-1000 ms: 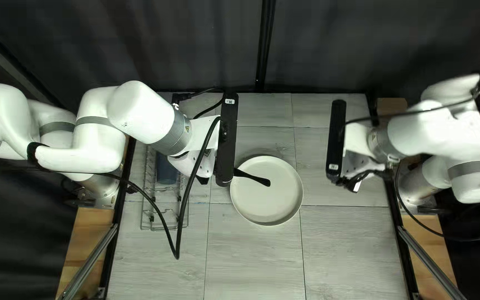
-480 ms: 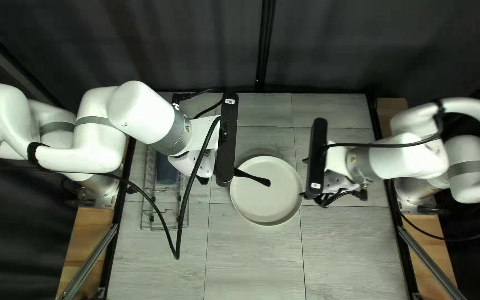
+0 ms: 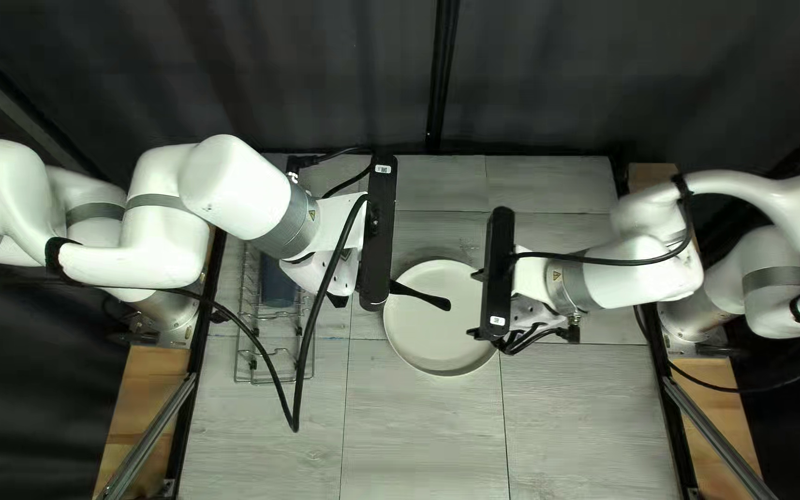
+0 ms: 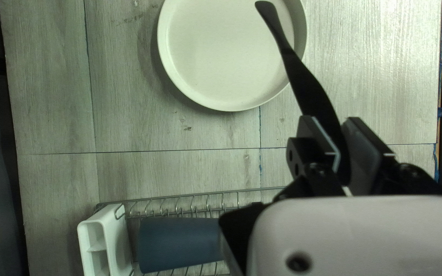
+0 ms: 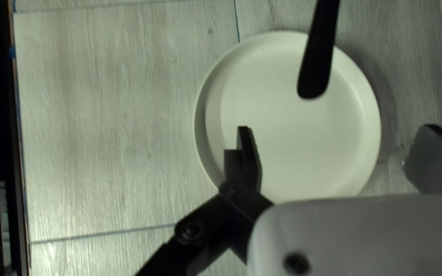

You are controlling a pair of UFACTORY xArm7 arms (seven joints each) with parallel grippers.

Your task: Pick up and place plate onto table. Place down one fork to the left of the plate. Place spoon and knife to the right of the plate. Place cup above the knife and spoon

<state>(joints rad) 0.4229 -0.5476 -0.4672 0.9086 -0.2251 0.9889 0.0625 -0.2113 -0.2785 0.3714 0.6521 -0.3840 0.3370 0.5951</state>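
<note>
Plate (image 3: 430,338) is down on table (image 3: 418,426), but the cup (image 4: 177,245), lying in the left rack (image 4: 195,196), and the held utensil look left to place; left gripper (image 4: 331,122) clamps a black utensil (image 4: 308,87), type unclear, right gripper (image 5: 337,130) has fingers spread.

Left tool (image 3: 380,231) clamped — right tool (image 3: 475,304) spread wide.

Table (image 3: 418,435): evenly lit; curtain (image 3: 280,74), dim. Left wrist view: sheen, upper right; soft shadow left of plate (image 4: 221,51). Right wrist view: pale glare, lower left.
</note>
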